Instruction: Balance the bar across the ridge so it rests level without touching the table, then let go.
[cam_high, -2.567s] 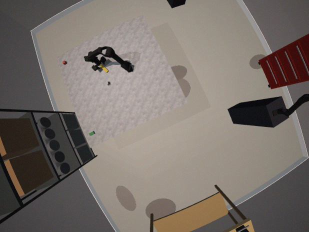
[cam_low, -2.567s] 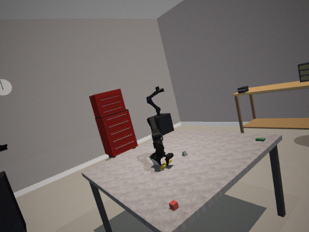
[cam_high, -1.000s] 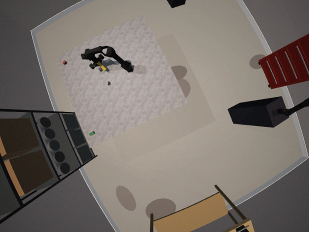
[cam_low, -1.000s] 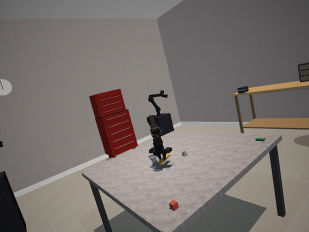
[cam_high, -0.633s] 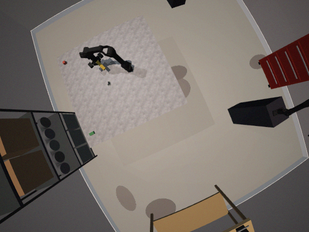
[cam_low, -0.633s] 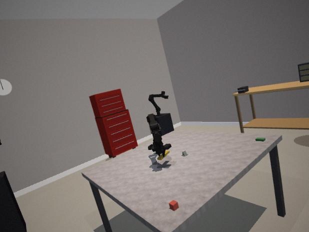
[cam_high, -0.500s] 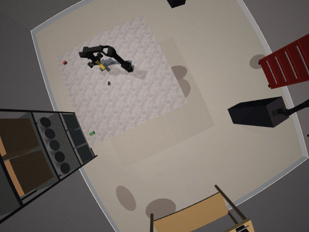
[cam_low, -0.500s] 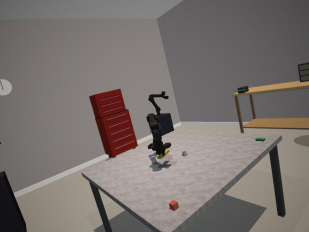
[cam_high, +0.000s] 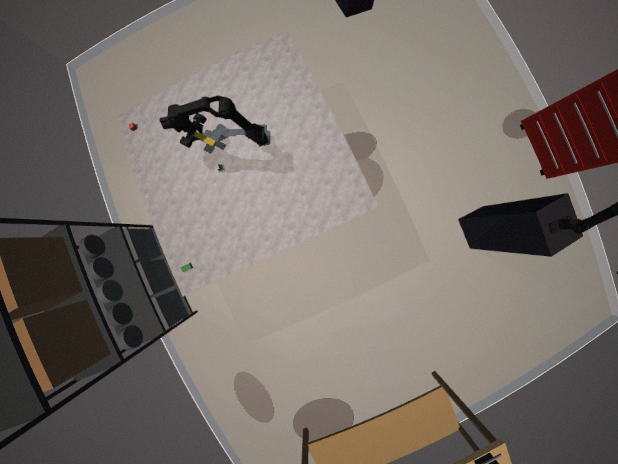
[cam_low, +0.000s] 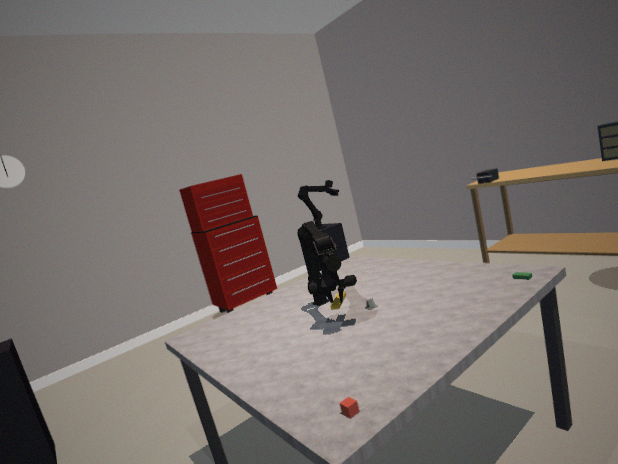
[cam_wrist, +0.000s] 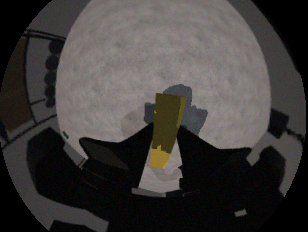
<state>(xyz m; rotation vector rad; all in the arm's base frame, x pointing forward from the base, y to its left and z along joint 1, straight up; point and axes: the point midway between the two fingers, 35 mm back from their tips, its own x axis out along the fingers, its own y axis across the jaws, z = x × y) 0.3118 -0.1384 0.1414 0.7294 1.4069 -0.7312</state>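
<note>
Bar-balancing work is in its first half, by my reading: the yellow bar (cam_wrist: 165, 129) is gripped, but it has not reached the ridge, so carrying, levelling, setting down and releasing all remain. Taking the scene from its biggest piece down, the grey-topped table (cam_low: 450, 320) carries everything; a red cube (cam_low: 349, 407) sits near one edge and a small green block (cam_low: 522, 275) near the far corner, both well apart from the work. On the table the black arm (cam_high: 227, 111) rises from its base, folds over at the elbow and turns its wrist downward, so the gripper (cam_low: 334, 295) hangs low over the surface with its own shadow just beneath. The jaws are pinched on the bar, which in the wrist view runs straight out from between them, and in the exterior view appears tilted, with its visible end dipping toward the table; whether that end touches the surface cannot be told. The ridge (cam_low: 370, 303), a small grey wedge, stands near the gripper on the side toward the green block, apart from the bar. The next move probably calls for a short lift and sideways carry, with the bar's middle brought over the crest.
</note>
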